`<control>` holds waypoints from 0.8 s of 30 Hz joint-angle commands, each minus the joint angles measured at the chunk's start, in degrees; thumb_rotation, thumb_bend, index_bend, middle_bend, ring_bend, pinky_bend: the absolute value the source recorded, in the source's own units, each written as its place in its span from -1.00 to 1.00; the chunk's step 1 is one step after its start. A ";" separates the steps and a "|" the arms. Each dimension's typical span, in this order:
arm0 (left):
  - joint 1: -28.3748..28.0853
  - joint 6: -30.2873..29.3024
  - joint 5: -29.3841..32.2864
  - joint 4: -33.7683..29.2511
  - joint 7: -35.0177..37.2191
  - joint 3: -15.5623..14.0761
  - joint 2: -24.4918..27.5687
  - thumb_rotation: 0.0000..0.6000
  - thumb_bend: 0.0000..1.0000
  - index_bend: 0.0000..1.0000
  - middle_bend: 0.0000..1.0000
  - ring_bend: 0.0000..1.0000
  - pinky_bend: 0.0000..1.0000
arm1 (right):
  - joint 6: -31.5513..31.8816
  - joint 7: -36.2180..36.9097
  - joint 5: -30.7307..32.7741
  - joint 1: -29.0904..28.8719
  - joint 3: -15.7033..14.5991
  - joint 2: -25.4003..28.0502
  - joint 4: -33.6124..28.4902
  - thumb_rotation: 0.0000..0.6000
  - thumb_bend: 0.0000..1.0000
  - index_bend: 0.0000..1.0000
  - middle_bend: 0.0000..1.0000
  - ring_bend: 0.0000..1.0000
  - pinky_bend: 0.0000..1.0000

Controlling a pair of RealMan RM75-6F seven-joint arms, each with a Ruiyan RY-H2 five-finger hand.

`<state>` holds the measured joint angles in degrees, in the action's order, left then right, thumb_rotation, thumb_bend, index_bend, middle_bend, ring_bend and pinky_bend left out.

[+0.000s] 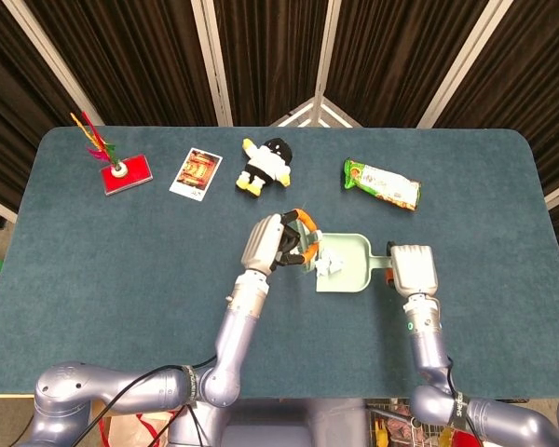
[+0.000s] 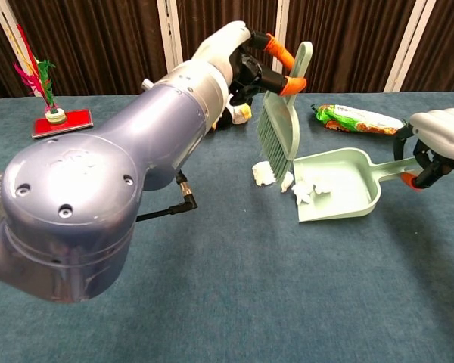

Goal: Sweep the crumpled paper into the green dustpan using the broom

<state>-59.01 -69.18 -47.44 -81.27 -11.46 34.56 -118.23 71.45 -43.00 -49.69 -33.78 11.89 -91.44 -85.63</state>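
Fingers of my left hand [image 2: 238,57] wrap the broom [image 2: 280,121], bristles down at the dustpan's [image 2: 348,189] open left edge. My right hand [image 2: 435,147] holds the dustpan handle. One crumpled paper [image 2: 263,174] lies just left of the bristles, outside; another paper bit [image 2: 306,193] sits inside. I must sweep right. Only the chest view shows the outside piece; the head view hides it.

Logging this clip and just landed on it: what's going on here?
The left hand holds a small broom upright, bristles down beside a crumpled paper lying on the table just outside the green dustpan. The right hand grips the dustpan's handle. Another paper piece sits at the pan's mouth. So the sweep is partly done.
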 commanded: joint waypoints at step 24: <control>-6.89 4.64 2.84 15.77 -5.76 -0.13 -8.28 1.00 -0.05 0.52 0.99 0.74 0.85 | -0.66 1.21 -0.20 0.07 -0.07 1.14 -1.01 1.00 0.00 0.17 0.61 0.61 0.45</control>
<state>-65.42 -64.74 -44.37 -66.03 -17.90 33.86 -125.87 70.76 -41.78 -49.90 -33.72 11.80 -90.30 -86.61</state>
